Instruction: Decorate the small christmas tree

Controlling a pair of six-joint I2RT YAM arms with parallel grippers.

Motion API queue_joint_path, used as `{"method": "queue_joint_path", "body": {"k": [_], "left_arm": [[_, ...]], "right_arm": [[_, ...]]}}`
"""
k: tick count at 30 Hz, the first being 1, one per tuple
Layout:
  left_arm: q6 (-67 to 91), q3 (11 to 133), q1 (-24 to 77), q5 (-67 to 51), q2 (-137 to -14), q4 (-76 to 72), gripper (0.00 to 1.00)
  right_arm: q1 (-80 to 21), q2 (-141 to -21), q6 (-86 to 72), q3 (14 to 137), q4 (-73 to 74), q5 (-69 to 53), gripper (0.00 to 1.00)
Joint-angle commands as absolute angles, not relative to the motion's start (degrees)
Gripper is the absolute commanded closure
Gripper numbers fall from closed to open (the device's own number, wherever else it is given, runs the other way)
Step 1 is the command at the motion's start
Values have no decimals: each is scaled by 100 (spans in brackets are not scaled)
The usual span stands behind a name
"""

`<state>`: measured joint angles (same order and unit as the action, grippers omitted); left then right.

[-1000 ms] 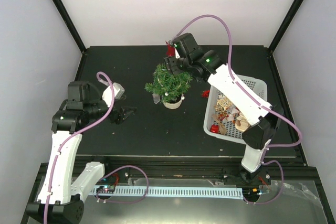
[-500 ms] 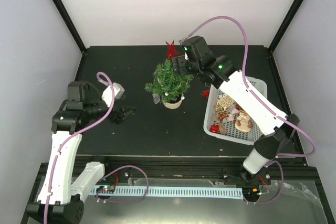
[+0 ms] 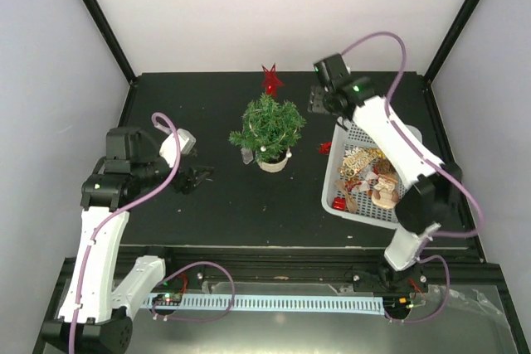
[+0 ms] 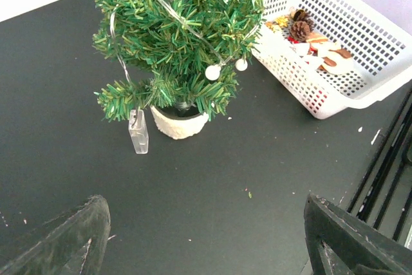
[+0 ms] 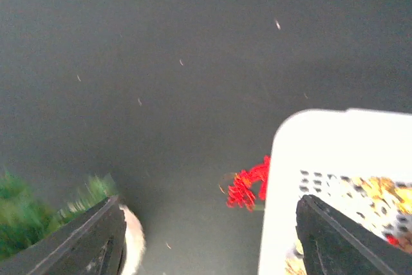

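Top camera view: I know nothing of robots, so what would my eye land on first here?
The small bushy green christmas tree in a round cream pot stands central on the black table, a red star at its top and white baubles on its branches. To its right sits a white perforated plastic basket of pine cones and gold and red ornaments. The right gripper hangs open by the basket's far corner.

**Top view:** even, diffuse light from above. White walls bright, black table (image 3: 207,205) matt, shadows faint and short.

**Left wrist view:** sharp and well lit. The small christmas tree (image 4: 177,37) is crisp. The white basket (image 4: 386,88) at upper right is bright but clear. The left gripper (image 4: 203,201) shows dark, soft fingers in the lower corners.

**Right wrist view:** smeared throughout. The tree at lower left is a green blur, and the basket rim at lower right is blown white.
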<state>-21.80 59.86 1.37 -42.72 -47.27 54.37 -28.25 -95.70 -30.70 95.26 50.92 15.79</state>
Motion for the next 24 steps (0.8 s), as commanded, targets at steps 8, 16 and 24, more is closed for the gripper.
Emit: {"method": "queue_joint_path", "body": {"k": [8, 16, 24], "left_arm": [[-2084, 6236, 149, -4293, -4940, 5387, 17], [-2092, 6164, 158, -4336, -4887, 5364, 17], [-2071, 6131, 148, -4373, -4819, 5344, 17]], "right_arm": [[-2741, -13106, -3825, 14547, 7651, 1505, 32], [-2442, -12214, -3921, 11924, 6117, 622, 39], [-2537, -11635, -3869, 10261, 5445, 477, 40]]}}
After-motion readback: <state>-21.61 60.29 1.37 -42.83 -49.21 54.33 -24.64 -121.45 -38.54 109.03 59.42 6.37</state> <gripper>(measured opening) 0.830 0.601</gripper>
